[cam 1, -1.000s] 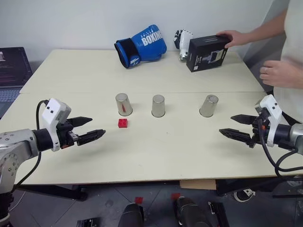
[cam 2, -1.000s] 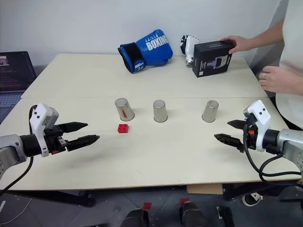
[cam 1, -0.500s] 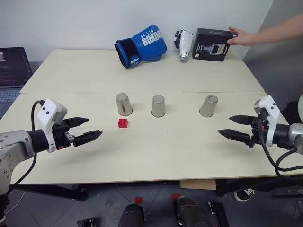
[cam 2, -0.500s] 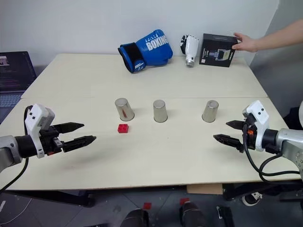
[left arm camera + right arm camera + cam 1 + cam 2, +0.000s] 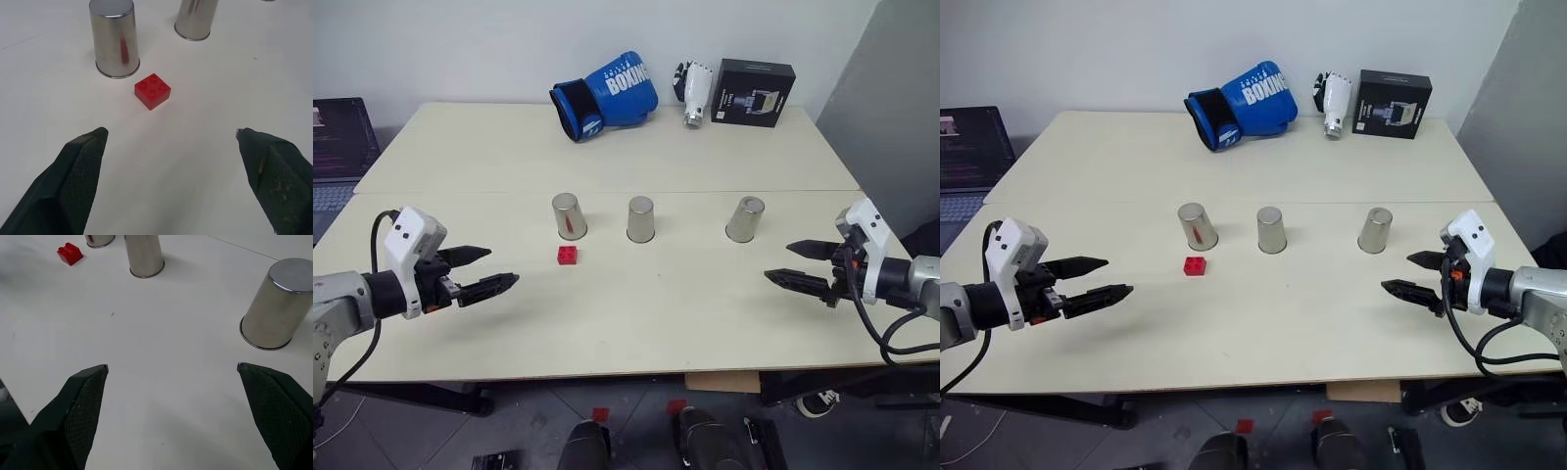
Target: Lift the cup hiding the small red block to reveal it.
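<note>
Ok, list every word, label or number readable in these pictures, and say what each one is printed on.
"BOXING", white letters on the blue boxing glove at the table's far edge.
Small white line above it on the glove: too small to read.
Print on the black box: too small to read.
Text on the laptop screen: too blurred to read.
Steel cups and red block: no text.

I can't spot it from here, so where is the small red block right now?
The small red block sits uncovered on the table, on the robot's left side, just in front of the leftmost steel cup and apart from it.
</note>
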Robot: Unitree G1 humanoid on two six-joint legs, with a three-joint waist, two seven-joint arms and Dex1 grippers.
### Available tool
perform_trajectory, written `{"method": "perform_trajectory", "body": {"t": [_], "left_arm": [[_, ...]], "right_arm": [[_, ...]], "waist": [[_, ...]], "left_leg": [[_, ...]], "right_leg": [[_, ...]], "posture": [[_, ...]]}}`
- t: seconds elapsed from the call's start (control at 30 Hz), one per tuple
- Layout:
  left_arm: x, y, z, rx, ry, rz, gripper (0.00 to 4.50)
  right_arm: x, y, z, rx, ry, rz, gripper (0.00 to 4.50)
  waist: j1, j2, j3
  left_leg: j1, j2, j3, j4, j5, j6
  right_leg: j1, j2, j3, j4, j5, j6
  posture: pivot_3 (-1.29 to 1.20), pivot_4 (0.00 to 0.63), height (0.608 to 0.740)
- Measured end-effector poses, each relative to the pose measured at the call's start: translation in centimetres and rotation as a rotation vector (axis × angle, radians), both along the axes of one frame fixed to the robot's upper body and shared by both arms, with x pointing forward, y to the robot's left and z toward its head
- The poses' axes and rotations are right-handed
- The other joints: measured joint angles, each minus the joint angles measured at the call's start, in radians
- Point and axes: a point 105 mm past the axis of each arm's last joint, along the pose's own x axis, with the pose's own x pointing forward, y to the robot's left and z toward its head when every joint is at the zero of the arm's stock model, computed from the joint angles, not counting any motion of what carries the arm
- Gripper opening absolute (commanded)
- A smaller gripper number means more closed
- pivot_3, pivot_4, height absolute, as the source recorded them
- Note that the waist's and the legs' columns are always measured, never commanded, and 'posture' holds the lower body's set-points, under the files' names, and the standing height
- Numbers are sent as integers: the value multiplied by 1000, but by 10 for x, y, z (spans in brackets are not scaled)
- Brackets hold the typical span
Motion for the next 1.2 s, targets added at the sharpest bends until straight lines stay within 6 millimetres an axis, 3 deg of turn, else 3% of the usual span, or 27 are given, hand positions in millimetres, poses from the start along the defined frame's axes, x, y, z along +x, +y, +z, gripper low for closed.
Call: {"method": "perform_trajectory", "body": {"t": [1.2], "left_arm": [[-1, 0, 0, 15, -13, -18, 4463]], "right_arm": [[1, 1, 1, -1, -13, 8, 4500]], "waist": [[0, 0, 0]], "left_leg": [[0, 0, 0, 0, 0, 0]], "right_leg": [[0, 0, 0, 1, 0, 0]], "posture": [[0, 150, 740]]}}
